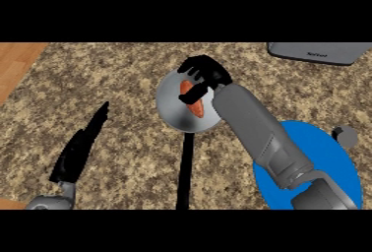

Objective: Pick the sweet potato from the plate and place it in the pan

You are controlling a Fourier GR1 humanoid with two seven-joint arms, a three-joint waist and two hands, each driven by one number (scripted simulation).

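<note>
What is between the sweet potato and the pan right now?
Nothing visible. The sweet potato already shows over the pan, with the right robot hand curled at its top end; whether it rests on the bottom cannot be told.

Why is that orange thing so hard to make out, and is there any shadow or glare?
Head view: the right hand covers part of the sweet potato in the grey pan, so only orange patches show. No glare on the pan, and no distinct shadow on the speckled counter. The blue plate looks evenly lit. The left hand rests at the lower left.
</note>
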